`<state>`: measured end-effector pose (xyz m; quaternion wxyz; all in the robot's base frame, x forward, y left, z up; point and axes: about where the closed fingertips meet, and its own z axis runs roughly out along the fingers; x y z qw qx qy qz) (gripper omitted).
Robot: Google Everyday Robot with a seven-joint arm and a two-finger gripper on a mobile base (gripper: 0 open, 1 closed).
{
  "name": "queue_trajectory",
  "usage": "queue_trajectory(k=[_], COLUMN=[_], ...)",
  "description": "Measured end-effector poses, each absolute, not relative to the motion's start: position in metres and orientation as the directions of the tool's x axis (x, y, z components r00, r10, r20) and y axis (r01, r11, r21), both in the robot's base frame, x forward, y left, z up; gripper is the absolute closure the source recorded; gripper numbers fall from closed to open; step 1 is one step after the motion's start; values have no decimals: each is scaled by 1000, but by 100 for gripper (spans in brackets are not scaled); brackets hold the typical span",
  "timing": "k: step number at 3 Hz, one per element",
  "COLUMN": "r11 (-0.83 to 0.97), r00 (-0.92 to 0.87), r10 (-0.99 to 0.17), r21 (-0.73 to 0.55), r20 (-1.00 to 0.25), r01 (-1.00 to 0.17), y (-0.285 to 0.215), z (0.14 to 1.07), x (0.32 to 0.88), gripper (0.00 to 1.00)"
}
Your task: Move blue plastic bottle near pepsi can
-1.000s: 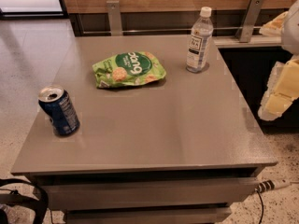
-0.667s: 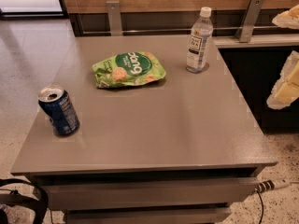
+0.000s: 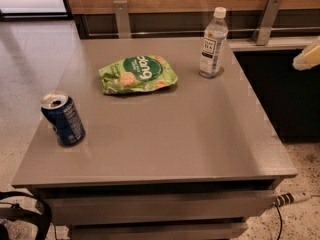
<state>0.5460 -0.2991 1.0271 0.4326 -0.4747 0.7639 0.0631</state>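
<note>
The blue plastic bottle (image 3: pixel 213 43) stands upright near the table's far right corner; it is clear with a white cap and a dark-and-white label. The pepsi can (image 3: pixel 63 119) stands upright near the left edge, dark blue with a silver top. They are far apart, on opposite sides of the table. Only a pale white-and-yellow part of my gripper (image 3: pixel 308 55) shows at the right edge of the camera view, off the table, to the right of the bottle and holding nothing that I can see.
A green snack bag (image 3: pixel 138 74) lies flat between bottle and can, toward the back. The grey table (image 3: pixel 165 139) has drawers below. A wood-panelled wall with metal brackets runs behind. A cable (image 3: pixel 292 199) lies on the floor at the lower right.
The arm at the right has drawn up and out of the view; much less of it shows now. Bottle, can and bag have not moved.
</note>
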Motion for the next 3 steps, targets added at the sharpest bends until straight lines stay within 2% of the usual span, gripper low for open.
queue_trajectory(k=[1, 2, 3], r11=[659, 706, 711], r00=[-267, -316, -263], r10=[-503, -373, -304], r21=[-165, -46, -34], r20=[-822, -872, -916], r01=[-734, -707, -703], y=[-309, -309, -298], z=[1009, 991, 988], x=[590, 621, 649], gripper=[0, 0, 0])
